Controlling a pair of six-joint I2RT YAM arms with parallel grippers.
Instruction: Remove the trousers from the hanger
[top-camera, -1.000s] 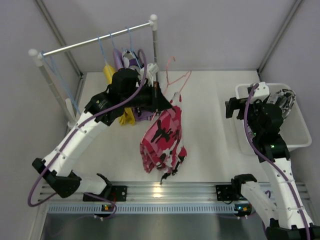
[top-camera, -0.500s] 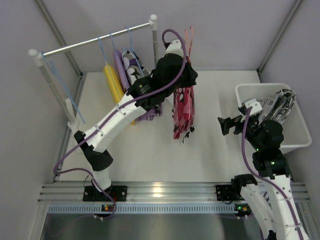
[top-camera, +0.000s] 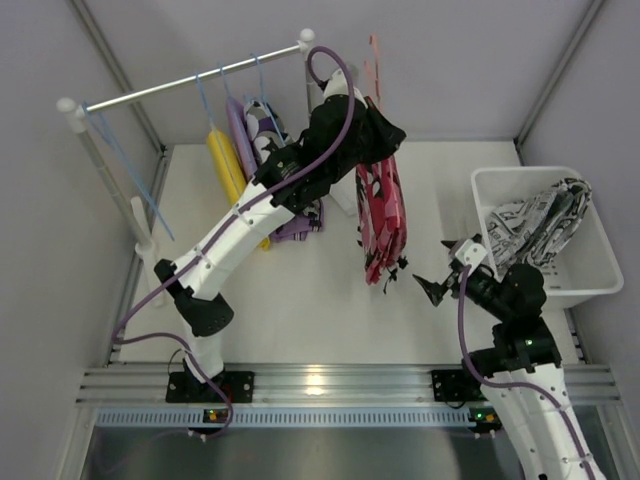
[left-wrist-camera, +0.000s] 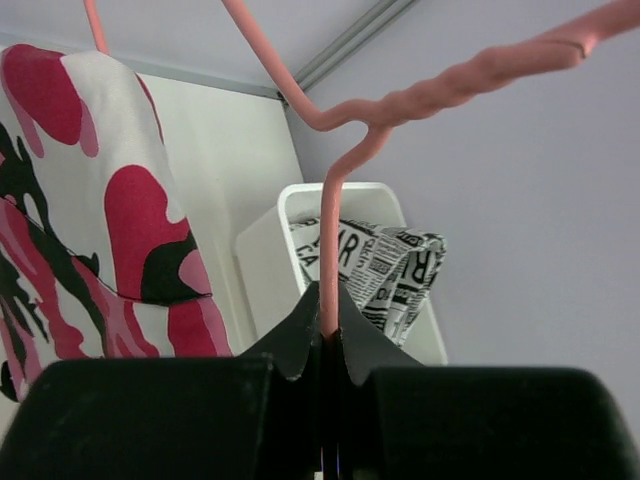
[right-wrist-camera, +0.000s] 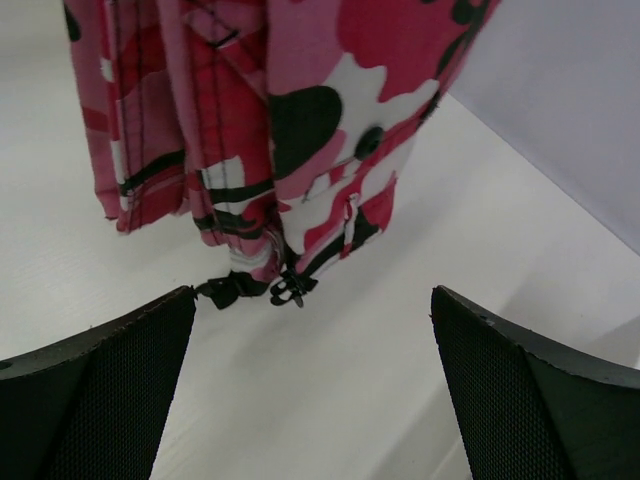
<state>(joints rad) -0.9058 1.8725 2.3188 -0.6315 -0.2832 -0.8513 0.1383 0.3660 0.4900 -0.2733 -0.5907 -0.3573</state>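
My left gripper (top-camera: 372, 122) is shut on the stem of a pink wire hanger (left-wrist-camera: 328, 255), held high above the table. The red-pink trousers with black and white blotches (top-camera: 381, 222) hang from that hanger; they also show in the left wrist view (left-wrist-camera: 95, 210) and the right wrist view (right-wrist-camera: 270, 110). My right gripper (top-camera: 437, 285) is open and empty, just right of and below the trousers' hem; its fingers (right-wrist-camera: 100, 390) frame the dangling black clips. Yellow trousers (top-camera: 227, 165), purple trousers (top-camera: 243, 130) and spotted trousers (top-camera: 266, 122) hang on the rail (top-camera: 190, 77).
A white bin (top-camera: 590, 270) at the right holds the black-white-grey print trousers (top-camera: 528, 225), also shown in the left wrist view (left-wrist-camera: 385, 270). The rack's posts stand at the back left. One blue hanger hangs empty on the rail.
My left arm moved the hanger with the red-pink trousers slightly up and to the right of the rack. My right arm swung from the bin down-left towards the trousers' hem.
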